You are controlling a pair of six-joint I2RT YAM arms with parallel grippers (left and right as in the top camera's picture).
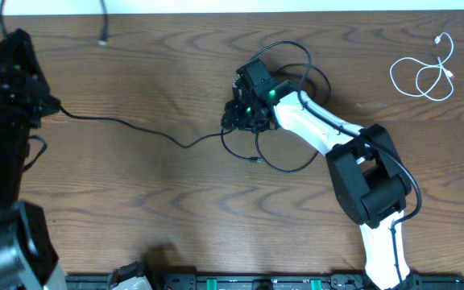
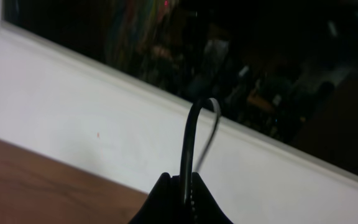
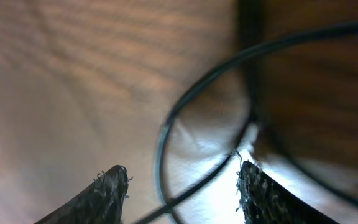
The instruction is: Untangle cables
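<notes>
A tangle of black cables [image 1: 276, 105] lies in loops at the table's middle. One black cable [image 1: 127, 125] runs left from it to my left gripper [image 1: 51, 105], which is shut on that cable [image 2: 190, 137]; the strand rises from between the closed fingers [image 2: 166, 193]. My right gripper [image 1: 244, 117] hangs low over the tangle's left side. In the right wrist view it [image 3: 182, 180] is open, with two crossing black strands [image 3: 166, 134] lying between its fingertips [image 3: 114, 183]. A short white cable [image 1: 425, 72] lies coiled apart at the far right.
A black cord [image 1: 103, 28] with a small plug hangs in from the far edge at the left. The right arm's white links [image 1: 321, 129] stretch from the near right across to the tangle. A white wall [image 2: 73, 118] stands behind the table.
</notes>
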